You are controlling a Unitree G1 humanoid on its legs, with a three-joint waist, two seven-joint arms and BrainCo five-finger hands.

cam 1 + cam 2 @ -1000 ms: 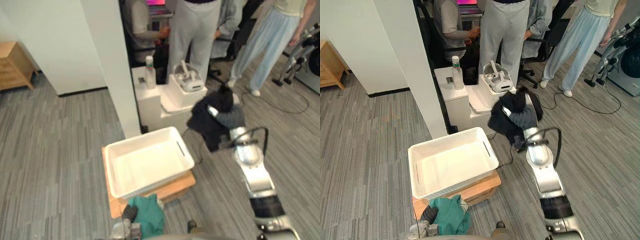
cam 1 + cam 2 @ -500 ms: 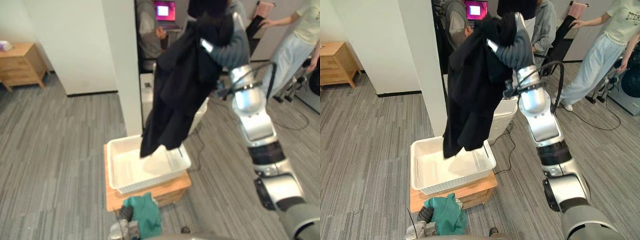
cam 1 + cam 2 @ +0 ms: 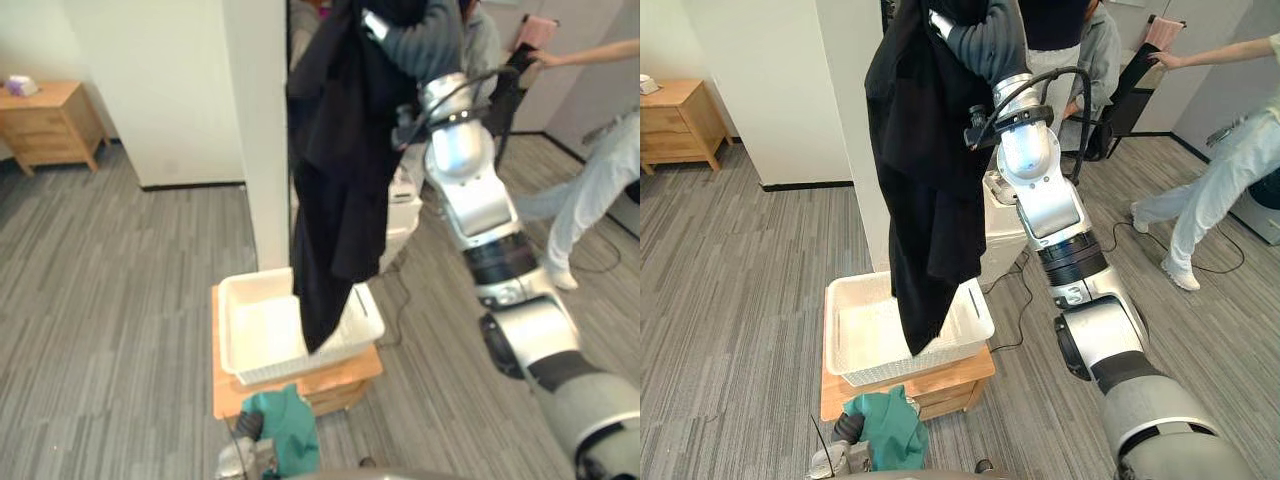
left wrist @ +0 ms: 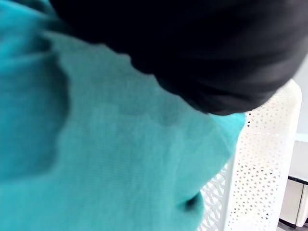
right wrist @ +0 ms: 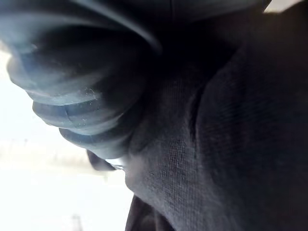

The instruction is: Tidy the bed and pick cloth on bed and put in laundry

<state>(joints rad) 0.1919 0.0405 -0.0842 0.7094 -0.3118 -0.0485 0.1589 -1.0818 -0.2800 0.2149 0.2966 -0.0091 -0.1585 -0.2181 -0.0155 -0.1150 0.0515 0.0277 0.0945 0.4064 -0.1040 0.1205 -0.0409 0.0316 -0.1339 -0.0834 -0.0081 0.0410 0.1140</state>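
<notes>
**Q:** What is lying nearest?

**A:** A green cloth (image 3: pixel 890 432) is draping over the left hand (image 3: pixel 845 430). The fingers are nearly closed.

**Q:** And beyond?

**A:** A basket (image 3: pixel 865 368) is sitting on a stand (image 3: pixel 950 370). A black garment (image 3: pixel 925 180) is hanging from the right hand (image 3: pixel 982 40) up high, its tail dangling over the basket. Those fingers are closed. A person (image 3: pixel 1200 190) is standing behind.

Silver-grey arm (image 3: pixel 1045 205) — dark ribbed wrist cover (image 3: pixel 985 40)

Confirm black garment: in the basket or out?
Out: black garment hangs from the raised right hand, lower end over the white basket; touching, cannot tell.
</notes>
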